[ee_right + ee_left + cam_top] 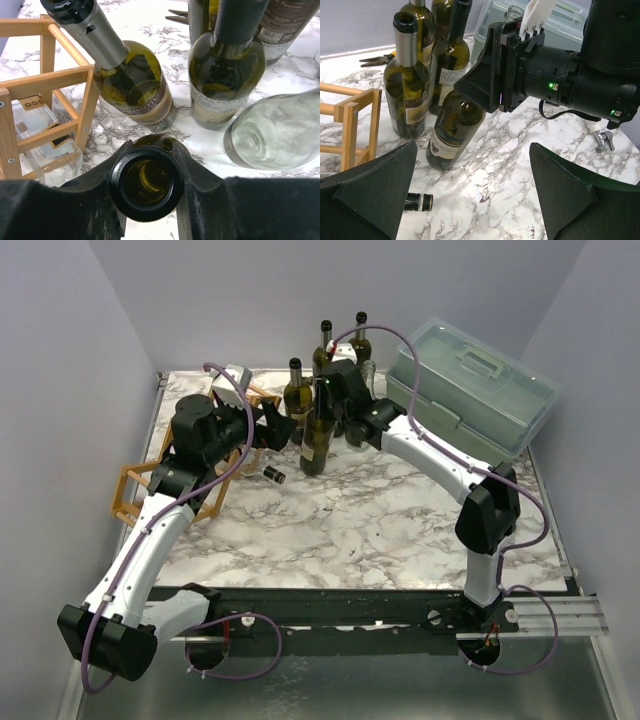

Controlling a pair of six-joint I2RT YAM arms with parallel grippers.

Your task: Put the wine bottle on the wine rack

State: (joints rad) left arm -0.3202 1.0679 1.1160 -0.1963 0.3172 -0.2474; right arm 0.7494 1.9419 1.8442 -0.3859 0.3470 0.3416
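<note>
My right gripper (327, 392) (147, 167) is shut on the neck of a dark green wine bottle (317, 443) (453, 125) (146, 182). I look straight down into the bottle's open mouth in the right wrist view. The bottle leans, with its base low at the marble top. The wine rack (133, 490) (354, 122) (56, 80), a light wooden lattice, stands at the table's left. My left gripper (287, 430) (472, 200) hangs open between rack and bottle, facing the bottle, with nothing between its fingers.
Several more bottles (296, 390) (407, 85) (227, 75) stand behind the held one. A clear glass bottle (275, 130) is to the right. A short black bottle neck (273, 475) (418, 201) lies on the marble. A pale green toolbox (470, 385) fills the back right. Pliers (377, 60) lie at the back.
</note>
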